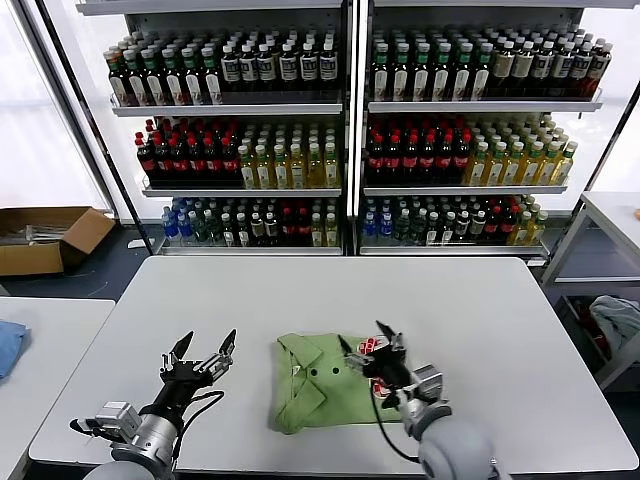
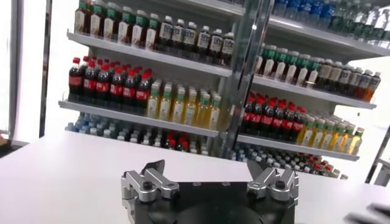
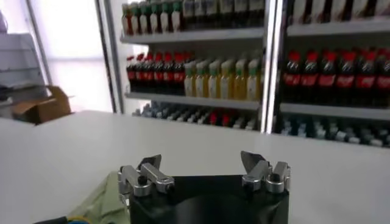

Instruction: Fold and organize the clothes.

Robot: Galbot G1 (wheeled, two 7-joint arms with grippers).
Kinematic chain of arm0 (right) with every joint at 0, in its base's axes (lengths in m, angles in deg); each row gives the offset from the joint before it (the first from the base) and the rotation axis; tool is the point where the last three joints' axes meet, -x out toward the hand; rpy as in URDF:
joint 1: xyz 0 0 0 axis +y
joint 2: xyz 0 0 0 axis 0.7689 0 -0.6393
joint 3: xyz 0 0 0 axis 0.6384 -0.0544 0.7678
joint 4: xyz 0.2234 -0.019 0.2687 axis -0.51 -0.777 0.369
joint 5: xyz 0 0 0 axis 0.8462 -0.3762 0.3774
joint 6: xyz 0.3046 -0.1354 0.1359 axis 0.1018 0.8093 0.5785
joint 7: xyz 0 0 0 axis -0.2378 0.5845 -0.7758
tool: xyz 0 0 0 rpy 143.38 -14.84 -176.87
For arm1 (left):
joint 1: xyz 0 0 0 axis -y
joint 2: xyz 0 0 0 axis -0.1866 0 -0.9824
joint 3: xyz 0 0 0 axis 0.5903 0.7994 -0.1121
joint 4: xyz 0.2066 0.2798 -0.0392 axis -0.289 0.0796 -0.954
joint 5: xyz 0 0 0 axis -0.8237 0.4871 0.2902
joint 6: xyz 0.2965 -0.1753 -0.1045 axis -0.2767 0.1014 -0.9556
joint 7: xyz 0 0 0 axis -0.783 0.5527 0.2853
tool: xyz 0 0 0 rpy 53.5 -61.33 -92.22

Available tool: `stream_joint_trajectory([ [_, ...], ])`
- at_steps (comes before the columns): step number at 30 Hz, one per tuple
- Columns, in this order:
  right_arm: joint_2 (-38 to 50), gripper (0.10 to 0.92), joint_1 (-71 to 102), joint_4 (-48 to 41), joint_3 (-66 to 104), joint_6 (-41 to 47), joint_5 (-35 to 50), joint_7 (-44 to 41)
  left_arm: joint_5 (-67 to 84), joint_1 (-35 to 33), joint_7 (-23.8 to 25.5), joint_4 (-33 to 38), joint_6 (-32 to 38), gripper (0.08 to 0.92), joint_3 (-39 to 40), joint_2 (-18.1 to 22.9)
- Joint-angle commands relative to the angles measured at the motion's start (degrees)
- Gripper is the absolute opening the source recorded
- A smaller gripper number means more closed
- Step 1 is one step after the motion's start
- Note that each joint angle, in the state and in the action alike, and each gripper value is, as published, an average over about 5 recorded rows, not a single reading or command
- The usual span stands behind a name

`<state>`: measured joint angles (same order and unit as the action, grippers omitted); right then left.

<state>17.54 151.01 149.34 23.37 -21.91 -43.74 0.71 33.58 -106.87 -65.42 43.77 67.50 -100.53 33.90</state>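
The light green polo shirt [image 1: 325, 385] lies folded into a compact shape on the white table [image 1: 470, 330], collar to the left, its red-and-white checkered logo partly hidden behind my right gripper. My right gripper [image 1: 364, 341] is open and empty, raised just above the shirt's right part. A strip of the shirt [image 3: 103, 198] shows in the right wrist view beside that gripper [image 3: 201, 163]. My left gripper [image 1: 205, 345] is open and empty, raised above bare table left of the shirt. In the left wrist view it [image 2: 208, 169] faces the shelves.
Shelves of bottled drinks [image 1: 340, 130] stand behind the table. A side table at the left carries a blue cloth [image 1: 8, 345]. A cardboard box [image 1: 45, 238] sits on the floor at the left. A grey-white cloth [image 1: 615, 322] lies on a rack at the right.
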Motion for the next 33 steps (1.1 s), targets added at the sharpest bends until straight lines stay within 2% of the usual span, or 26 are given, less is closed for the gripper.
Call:
stream_joint_trajectory([
  [1,0.9,0.823,11.9,7.6,25.3,-8.3,3.0,-7.7,-4.2,0.0,3.4,-0.1,1.9,0.823,-1.2,1.0],
  [9,-3.3,0.823,19.0,6.6,37.1,-12.5,5.5,-14.5,-9.3,-0.9,10.1,0.8,5.0,0.823,-5.7,3.7],
  [15,-5.7,0.823,21.0,5.1,40.7,-14.2,5.3,-17.3,-12.3,-1.8,19.3,-0.3,5.8,0.823,-15.1,6.7],
  [18,-6.6,0.823,21.3,4.9,41.4,-14.4,5.3,-17.5,-12.8,-1.7,21.8,-0.4,5.7,0.823,-18.9,7.7],
  [24,-7.3,0.823,21.6,3.7,40.9,-14.6,3.7,-17.3,-11.7,-1.6,22.2,-1.8,6.1,0.823,-22.5,7.1],
  [33,-7.7,0.823,21.3,3.1,40.2,-15.5,2.6,-16.5,-11.7,-1.9,22.0,-1.6,6.4,0.823,-22.4,7.8],
])
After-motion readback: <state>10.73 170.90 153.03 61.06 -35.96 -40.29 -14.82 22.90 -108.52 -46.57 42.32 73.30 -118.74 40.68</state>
